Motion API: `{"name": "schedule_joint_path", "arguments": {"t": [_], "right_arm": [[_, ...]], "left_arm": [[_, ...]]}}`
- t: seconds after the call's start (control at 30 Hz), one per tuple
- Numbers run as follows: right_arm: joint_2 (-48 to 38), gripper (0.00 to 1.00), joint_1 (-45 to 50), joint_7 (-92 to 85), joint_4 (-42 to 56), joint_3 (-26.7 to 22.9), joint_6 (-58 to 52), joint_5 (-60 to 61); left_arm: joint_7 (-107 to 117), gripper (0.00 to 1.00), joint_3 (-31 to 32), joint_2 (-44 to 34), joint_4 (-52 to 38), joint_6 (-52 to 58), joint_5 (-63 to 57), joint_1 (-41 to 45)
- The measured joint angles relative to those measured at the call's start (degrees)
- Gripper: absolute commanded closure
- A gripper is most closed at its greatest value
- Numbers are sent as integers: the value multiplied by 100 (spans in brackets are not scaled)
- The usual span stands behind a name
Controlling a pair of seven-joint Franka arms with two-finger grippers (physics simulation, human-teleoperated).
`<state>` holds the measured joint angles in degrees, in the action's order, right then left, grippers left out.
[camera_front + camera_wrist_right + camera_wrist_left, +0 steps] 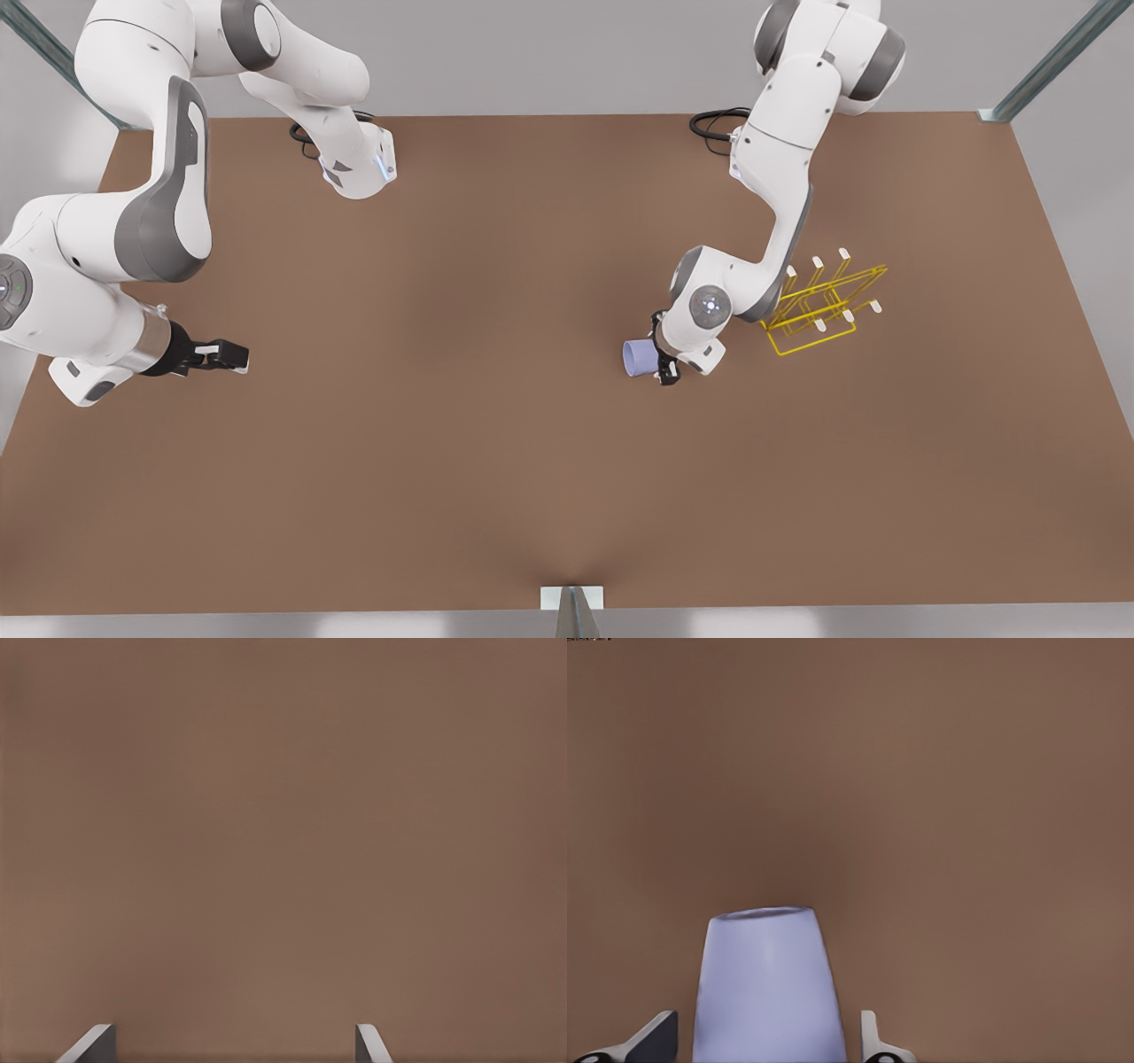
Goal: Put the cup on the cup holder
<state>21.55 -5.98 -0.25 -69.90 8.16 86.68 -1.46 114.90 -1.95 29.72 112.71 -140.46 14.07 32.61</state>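
Left gripper point(663, 361) has its fingers point(654, 1041) spread on either side of the one lavender-blue cup point(640, 358), with a visible gap on each flank. Tipped on its side, open mouth toward the front view's left, the cup shows nothing inside and no lettering. Just beyond that arm stands one yellow cup holder point(824, 303), pegs bare. Right gripper point(232, 355) waits well apart over the brown table point(461, 443), fingers point(93, 1043) spread.

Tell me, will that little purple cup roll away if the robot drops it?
Probably, at least a little. The cup is round and tapered, so on its side it would likely roll in a curve. Its smooth, plain wall looks slippery. The left gripper has a finger on each side; whether they touch is unclear. The right gripper waits, open.
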Motion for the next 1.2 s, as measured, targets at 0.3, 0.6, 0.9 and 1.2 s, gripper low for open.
{"name": "schedule_joint_path", "arguments": {"t": [0.3,0.6,0.9,1.2], "right_arm": [[0,0,20,-54,9,0,154,-35],[6,0,1,-88,0,-4,270,-37],[5,0,-36,-113,0,-5,299,-32],[6,0,-70,-134,0,-7,300,-23]], "left_arm": [[-72,0,144,333,-88,-47,70,6],[-137,35,187,330,-142,-169,146,6],[-54,33,-95,-164,-2259,1741,-622,-17],[370,33,-5126,1465,-2719,4193,-3653,3884]]}}
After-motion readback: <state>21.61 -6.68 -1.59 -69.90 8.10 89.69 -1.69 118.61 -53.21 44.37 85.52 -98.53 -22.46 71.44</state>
